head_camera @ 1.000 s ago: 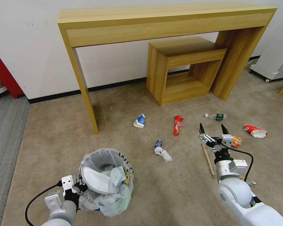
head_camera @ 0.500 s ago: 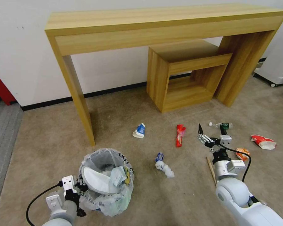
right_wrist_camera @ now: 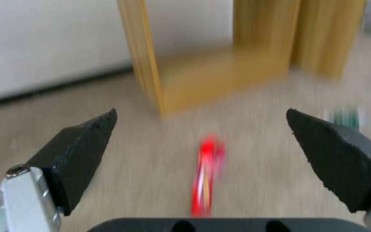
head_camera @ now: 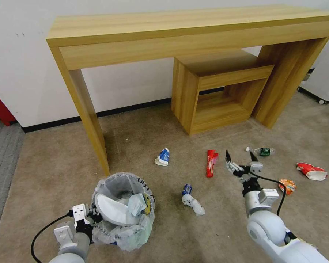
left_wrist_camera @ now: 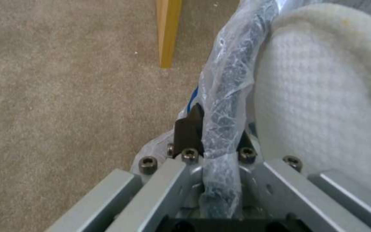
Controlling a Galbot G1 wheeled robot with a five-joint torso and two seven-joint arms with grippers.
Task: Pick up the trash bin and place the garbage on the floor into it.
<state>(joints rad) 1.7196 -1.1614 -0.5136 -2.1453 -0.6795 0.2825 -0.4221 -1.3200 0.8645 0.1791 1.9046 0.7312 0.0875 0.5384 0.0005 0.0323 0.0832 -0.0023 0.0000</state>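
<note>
Closer now to the console table (head_camera: 179,33), the robot's view has advanced across the beige carpet (head_camera: 55,164). Its left gripper (left_wrist_camera: 213,135) is clamped on the rim of the bag-lined trash bin (head_camera: 122,212). Its right gripper (head_camera: 239,162), jaws wide apart, hangs near the red wrapper (head_camera: 211,162), which looks light and crushable, best pinched mid-length.

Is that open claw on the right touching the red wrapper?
Apart. In the right wrist view the right end effector hangs open, carpet visible between it and the red wrapper.
</note>
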